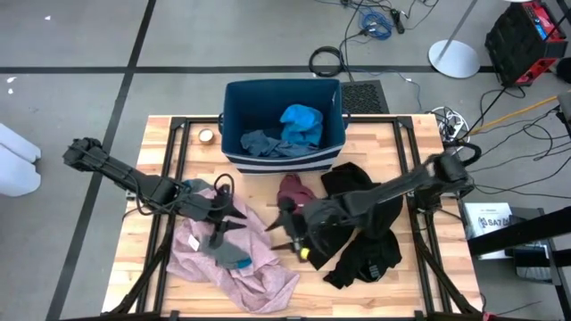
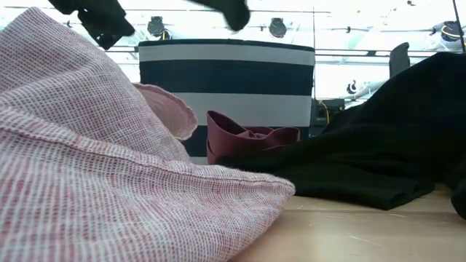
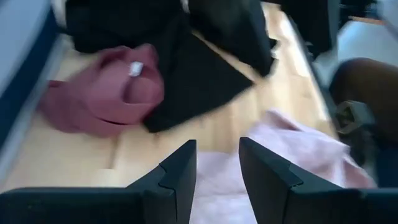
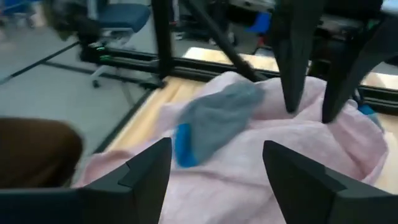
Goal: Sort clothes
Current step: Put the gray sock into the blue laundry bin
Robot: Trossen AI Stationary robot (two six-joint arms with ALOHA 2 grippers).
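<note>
A large pale pink garment [image 1: 245, 272] lies spread on the table's near left, with a small grey-blue piece [image 1: 230, 254] lying on it. A maroon piece [image 1: 290, 189] rests beside the big black clothes [image 1: 361, 227] at centre right. My left gripper [image 1: 227, 225] hovers open above the pink garment [image 3: 292, 143], fingers slanting down; it also shows in the right wrist view [image 4: 308, 102]. My right gripper [image 1: 285, 236] stands open between the pink and black garments, facing the grey-blue piece [image 4: 217, 118], with nothing between its fingers [image 4: 214, 168].
The dark blue bin [image 1: 234, 125] with a striped base stands at the table's far middle and holds a teal piece [image 1: 302, 120] and a grey-blue one [image 1: 263, 143]. A tape roll [image 1: 206, 135] lies left of it. Black frame rails run along the table's sides.
</note>
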